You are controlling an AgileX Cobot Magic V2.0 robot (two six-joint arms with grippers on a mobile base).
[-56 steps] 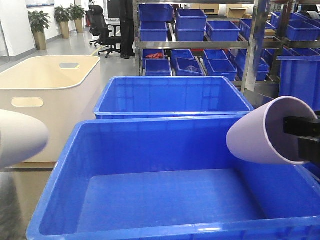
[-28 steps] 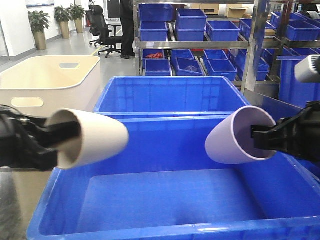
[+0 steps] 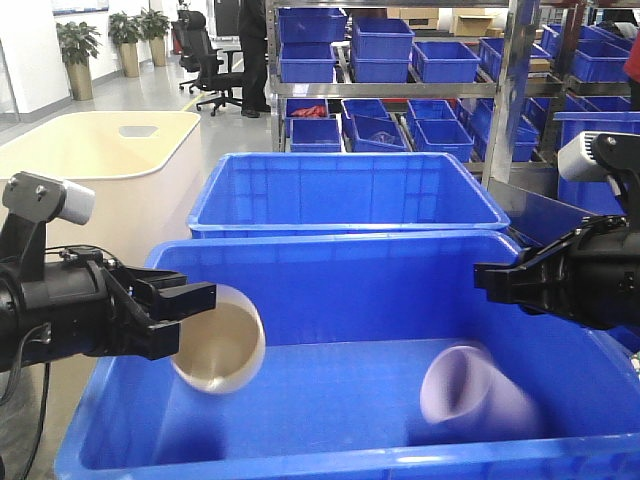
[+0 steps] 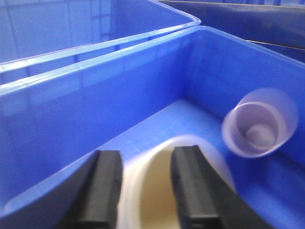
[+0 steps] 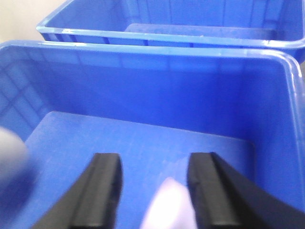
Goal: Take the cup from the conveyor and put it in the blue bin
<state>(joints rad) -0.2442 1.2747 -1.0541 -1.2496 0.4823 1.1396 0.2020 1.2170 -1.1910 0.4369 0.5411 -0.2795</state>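
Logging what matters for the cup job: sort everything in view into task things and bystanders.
Job: blue bin, cream cup, lilac cup, left gripper, right gripper, both open.
Lying about: rear blue crate, cream tub, shelf bins, office chair, potted plants.

Front camera faces the blue bin [image 3: 350,295]; both wrist cameras peer closely inside.
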